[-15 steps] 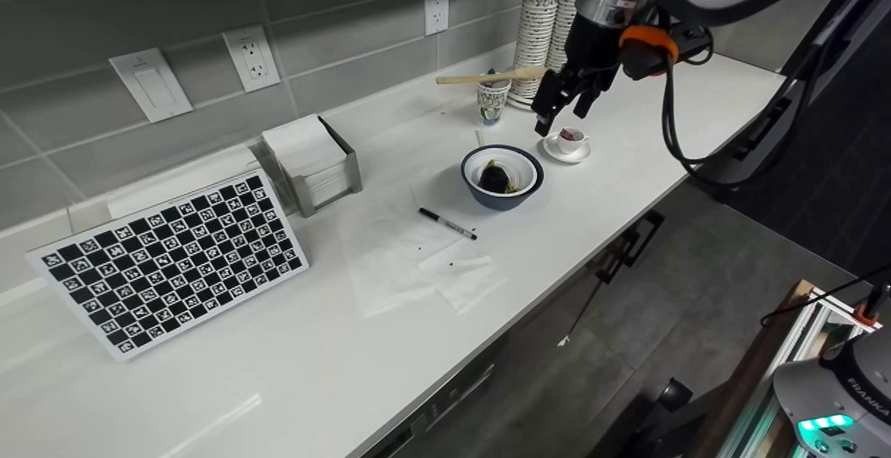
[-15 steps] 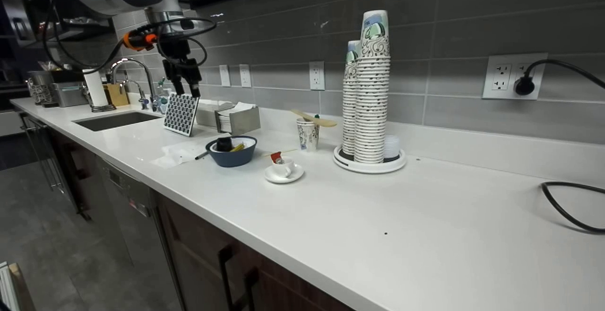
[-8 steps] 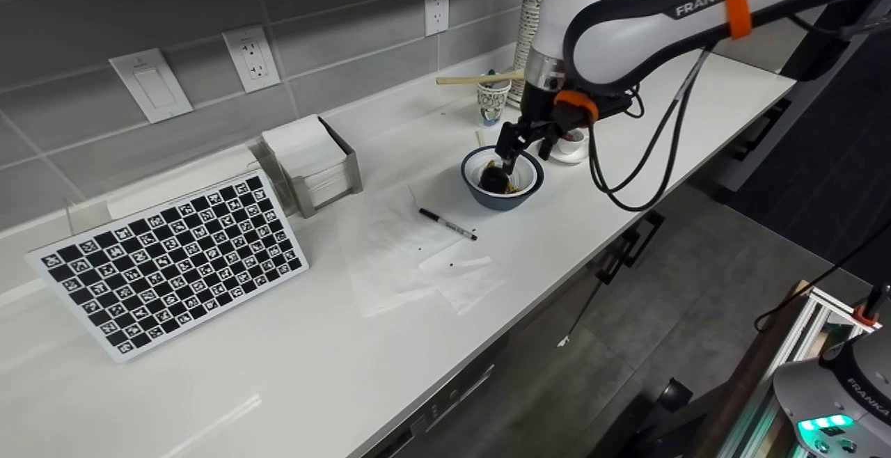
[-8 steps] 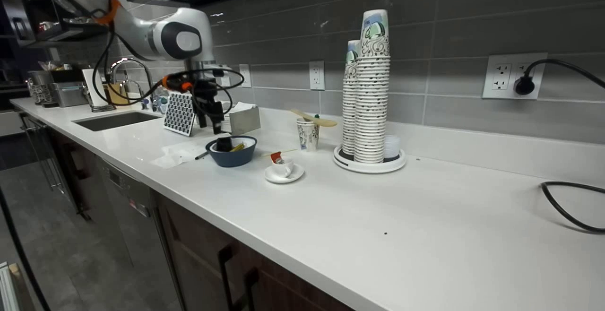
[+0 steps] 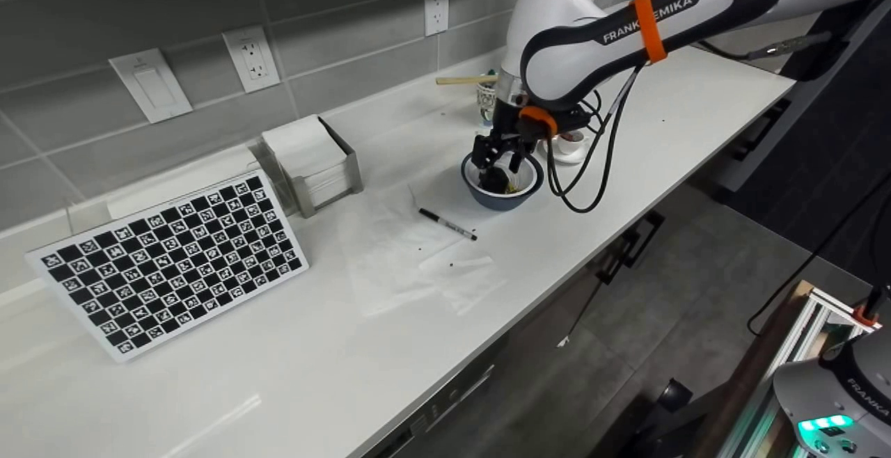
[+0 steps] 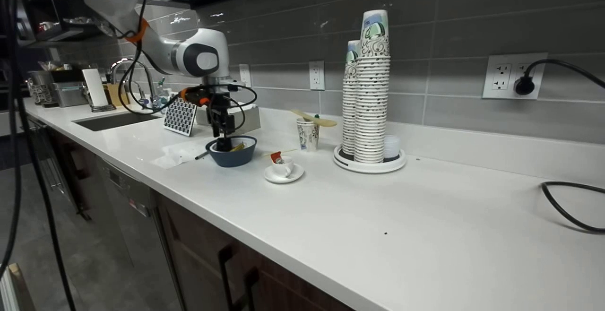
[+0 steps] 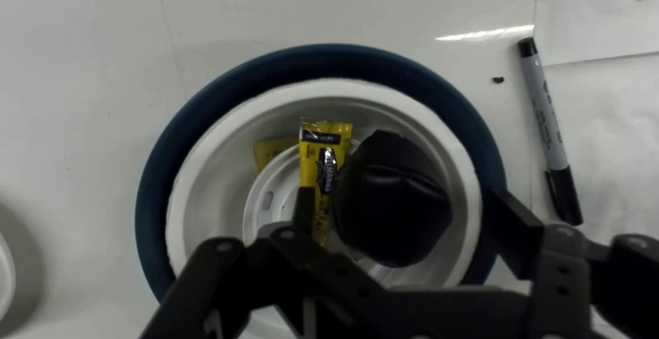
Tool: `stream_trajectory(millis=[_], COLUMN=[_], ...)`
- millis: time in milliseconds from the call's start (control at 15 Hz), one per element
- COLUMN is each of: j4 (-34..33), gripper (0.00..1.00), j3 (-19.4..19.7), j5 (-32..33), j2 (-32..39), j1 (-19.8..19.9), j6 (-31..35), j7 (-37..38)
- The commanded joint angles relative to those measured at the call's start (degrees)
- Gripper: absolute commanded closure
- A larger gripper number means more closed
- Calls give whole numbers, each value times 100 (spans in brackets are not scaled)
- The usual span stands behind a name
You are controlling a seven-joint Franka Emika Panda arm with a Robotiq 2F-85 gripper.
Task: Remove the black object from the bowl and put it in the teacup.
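The white counter (image 6: 331,226) bears the bowl (image 6: 232,159), a saucer (image 6: 296,174) and a napkin holder (image 6: 249,120)

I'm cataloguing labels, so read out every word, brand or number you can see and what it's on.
"FRANK" then "EMIKA": on the robot arm, split by an orange strap.
"FRANKA": on the robot base.
"LMANNS": on the yellow packet, first letters unclear.
Too small or blurred: print on the pen, the packet's other print, the switch plate, the wall outlets.

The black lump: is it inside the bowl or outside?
Inside: the wrist view shows the black lump within the rim of the blue bowl.
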State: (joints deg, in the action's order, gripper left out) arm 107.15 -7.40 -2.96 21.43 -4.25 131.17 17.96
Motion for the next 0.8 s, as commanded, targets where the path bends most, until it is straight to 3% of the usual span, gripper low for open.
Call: stream_trajectory(millis=[0,467,533,733], j4=[-362,-223,-123,393], gripper=[48,96,100,98], j3=[159,191,224,351], j5=[-154,-153,-78,6], j2=[245,-174,-349,-1127], j1=[-159,-190,-209,-199], j6=[-135,-818,-903,-798], j7=[7,113,195,549])
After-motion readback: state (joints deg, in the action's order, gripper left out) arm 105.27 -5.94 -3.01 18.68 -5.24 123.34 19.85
